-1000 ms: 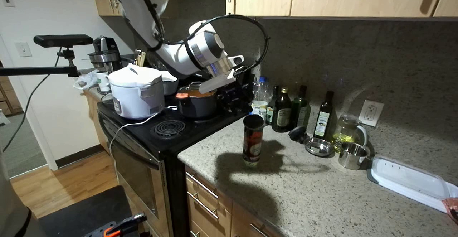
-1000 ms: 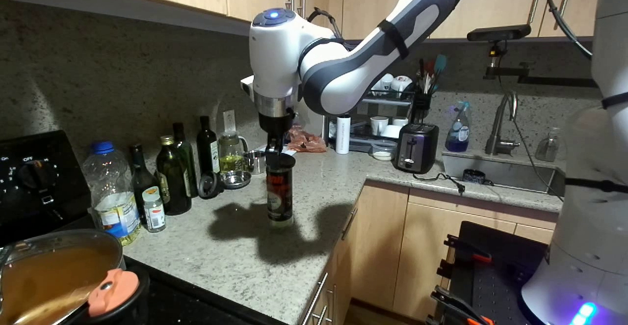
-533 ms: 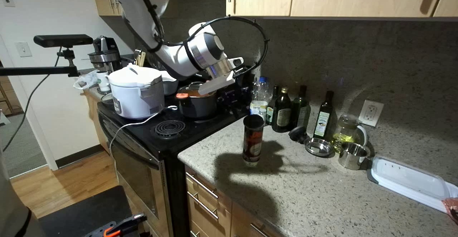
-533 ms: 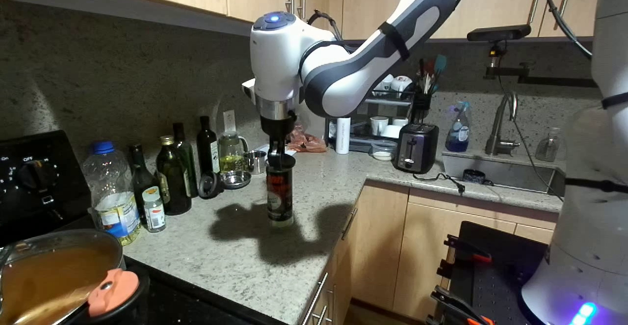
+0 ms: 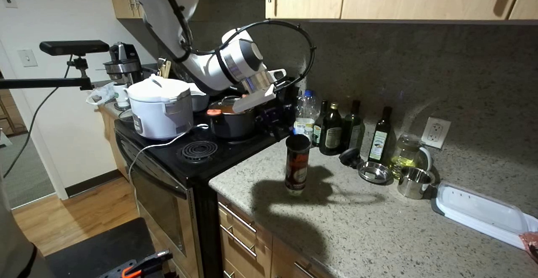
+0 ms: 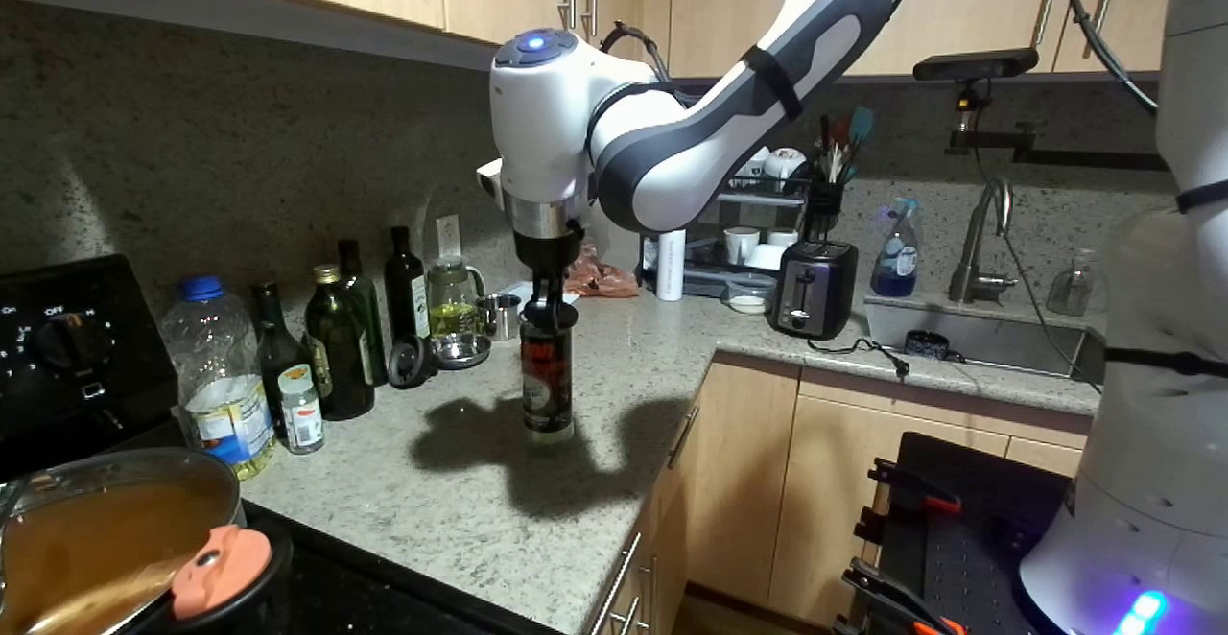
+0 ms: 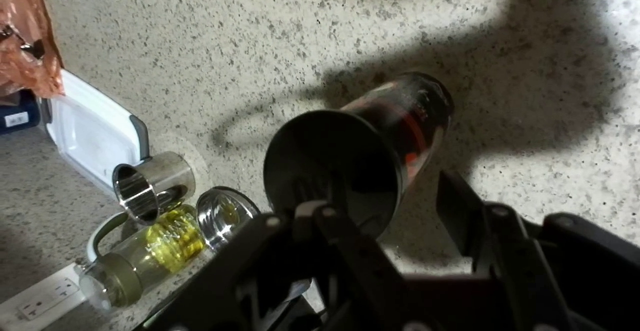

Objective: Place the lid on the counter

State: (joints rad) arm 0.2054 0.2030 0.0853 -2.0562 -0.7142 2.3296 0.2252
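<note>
Your black two-fingered gripper has its fingers well parted, and nothing shows held between them. Your target, the small round flat black lid, appears to cap the tall dark cylindrical can with red markings, which stands upright on the light beige-grey speckled granite counter; the round face is so dark that you cannot fully tell a lid from a hollow mouth.

What your next move turns on is the lid's offset from the gap. In the wrist view its middle lies up and to the left of that gap: the finger on the left there overlaps the lid's lower edge, and the one on the right falls outside the can, over granite. Whether the overlap is contact, you cannot tell. In an exterior view the gripper is on the same side of the lid as the black stove top, slanting down. The can's long axis is vertical, so I judge you need to shift the gap across until the rim comes between both fingers; a sidelong knock could tip the can.
</note>
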